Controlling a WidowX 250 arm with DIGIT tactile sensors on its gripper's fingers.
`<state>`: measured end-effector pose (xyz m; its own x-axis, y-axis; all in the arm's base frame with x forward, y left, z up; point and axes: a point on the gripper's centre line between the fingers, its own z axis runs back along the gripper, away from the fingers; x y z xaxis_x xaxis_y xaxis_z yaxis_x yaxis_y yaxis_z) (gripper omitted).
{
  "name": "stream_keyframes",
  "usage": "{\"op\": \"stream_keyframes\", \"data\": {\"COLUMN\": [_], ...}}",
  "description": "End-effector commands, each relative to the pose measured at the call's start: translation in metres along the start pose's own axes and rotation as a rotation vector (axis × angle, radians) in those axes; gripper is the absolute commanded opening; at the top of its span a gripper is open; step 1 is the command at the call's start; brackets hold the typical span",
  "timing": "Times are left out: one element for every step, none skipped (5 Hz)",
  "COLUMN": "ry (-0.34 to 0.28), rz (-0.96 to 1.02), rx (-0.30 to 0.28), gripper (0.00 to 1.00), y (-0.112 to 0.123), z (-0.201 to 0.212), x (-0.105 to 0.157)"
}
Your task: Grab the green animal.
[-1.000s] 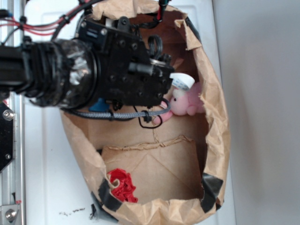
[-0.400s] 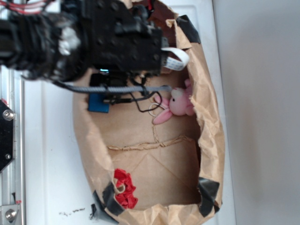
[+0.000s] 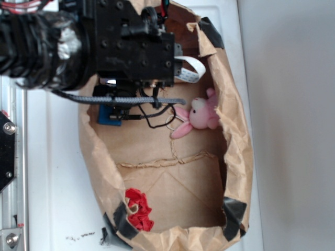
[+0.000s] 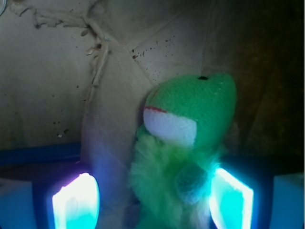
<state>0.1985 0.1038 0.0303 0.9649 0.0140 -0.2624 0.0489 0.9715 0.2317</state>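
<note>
A brown paper bag (image 3: 238,157) is seen lying on a white surface (image 3: 57,188), its mouth open toward the camera in the exterior view, with black tape (image 3: 234,215) at its lower corners. The black robot arm (image 3: 47,44) is reached into the upper left part of the bag, and its body hides what lies beneath it there. A pink plush bunny (image 3: 198,116) is seen against the right inner wall of the bag, just right of the arm's cables, and a red crumpled item (image 3: 138,209) is seen near the bag's lower left rim. A blue part (image 3: 109,116) is visible under the arm. In the wrist view the green animal (image 4: 188,143) is shown between the two glowing fingers of the gripper (image 4: 152,202), with its head up, a cream patch on its face and a darker green limb low on its fuzzy body. The finger on the right (image 4: 231,200) appears to be touching the toy's side, while a gap of bag floor is left between the toy and the finger on the left (image 4: 76,202). The jaws are thus set wide about the toy, not closed on it. The toy is rested on the creased paper of the bag's floor.
</note>
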Motion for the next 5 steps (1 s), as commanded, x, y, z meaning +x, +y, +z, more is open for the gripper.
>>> {"op": "stream_keyframes", "data": {"ry": [-0.067,-0.058,-0.057,-0.069,-0.104], "rz": [0.091,0.071,0.053,0.056,0.131], "rx": [-0.046,-0.094,-0.113,-0.064,-0.033], "gripper": [1.0,1.0,1.0,1.0,0.0], "y": [0.019,0.038,0.057,0.055,0.049], "z": [0.01,0.007,0.004,0.004,0.0], "x": [0.018,0.028,0.034,0.037,0.041]}}
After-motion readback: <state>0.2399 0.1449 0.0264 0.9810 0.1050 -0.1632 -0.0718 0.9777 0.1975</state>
